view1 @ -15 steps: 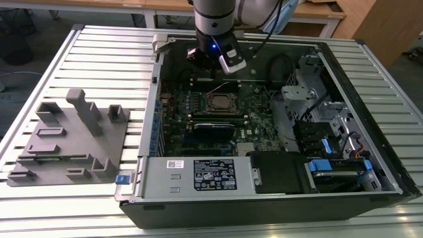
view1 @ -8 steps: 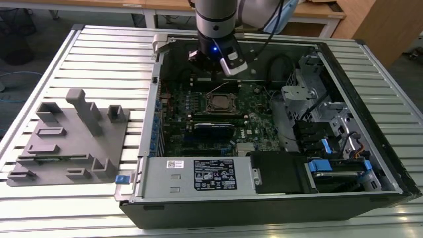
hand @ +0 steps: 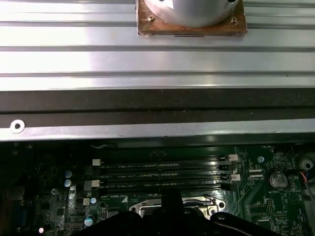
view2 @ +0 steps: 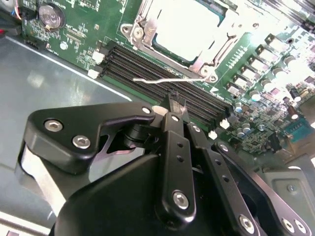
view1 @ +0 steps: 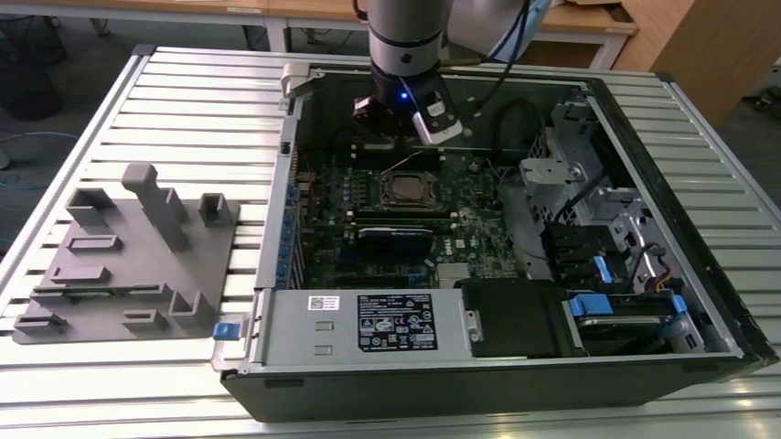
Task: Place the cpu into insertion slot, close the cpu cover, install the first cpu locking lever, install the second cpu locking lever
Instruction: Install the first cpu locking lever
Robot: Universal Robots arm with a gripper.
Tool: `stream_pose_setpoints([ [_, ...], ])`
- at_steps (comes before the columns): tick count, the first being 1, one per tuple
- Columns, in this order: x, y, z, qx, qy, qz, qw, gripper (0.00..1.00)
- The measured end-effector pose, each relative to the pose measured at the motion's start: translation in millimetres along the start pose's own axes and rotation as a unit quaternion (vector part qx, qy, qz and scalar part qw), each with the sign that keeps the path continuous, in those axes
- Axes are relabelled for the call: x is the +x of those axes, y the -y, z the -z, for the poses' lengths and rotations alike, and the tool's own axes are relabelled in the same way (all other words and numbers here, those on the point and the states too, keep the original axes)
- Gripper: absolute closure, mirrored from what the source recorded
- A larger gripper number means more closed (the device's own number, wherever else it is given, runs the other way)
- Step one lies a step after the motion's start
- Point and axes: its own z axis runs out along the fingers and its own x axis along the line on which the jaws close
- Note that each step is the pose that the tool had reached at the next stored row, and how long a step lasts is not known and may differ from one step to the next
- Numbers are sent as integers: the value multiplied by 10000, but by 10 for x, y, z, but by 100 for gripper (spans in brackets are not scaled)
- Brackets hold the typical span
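The cpu [view2: 189, 24] lies in the insertion slot [view1: 409, 189] on the green board, its silver top showing through the window of the cpu cover [view2: 142, 27], which lies flat over it. A thin wire locking lever [view2: 162, 79] stands raised, slanting from the socket's corner out over the memory slots. My gripper [view2: 174, 101] hangs just short of that wire, over the memory slots, its black fingers [view2: 170, 130] shut together with nothing seen between them. In the exterior view the gripper [view1: 388, 142] is low inside the case, just behind the socket. The first wrist view shows the socket's edge [hand: 172, 202].
The open computer case [view1: 281, 229] lies on a slatted metal table [view1: 183, 110]. A grey fixture [view1: 123, 256] sits at the exterior view's left. Inside are a black card [view1: 397, 236], a power supply [view1: 366, 320], drive bays [view1: 610, 229] and cables [view1: 513, 119].
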Motion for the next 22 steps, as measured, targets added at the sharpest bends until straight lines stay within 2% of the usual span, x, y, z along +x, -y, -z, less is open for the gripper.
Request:
stream_pose_setpoints([
  [8, -6, 3, -9, 1, 0, 0, 10000, 89],
  [14, -2, 18, -70, 1, 0, 0, 10000, 89],
  [22, -12, 23, -92, 1, 0, 0, 10000, 89],
])
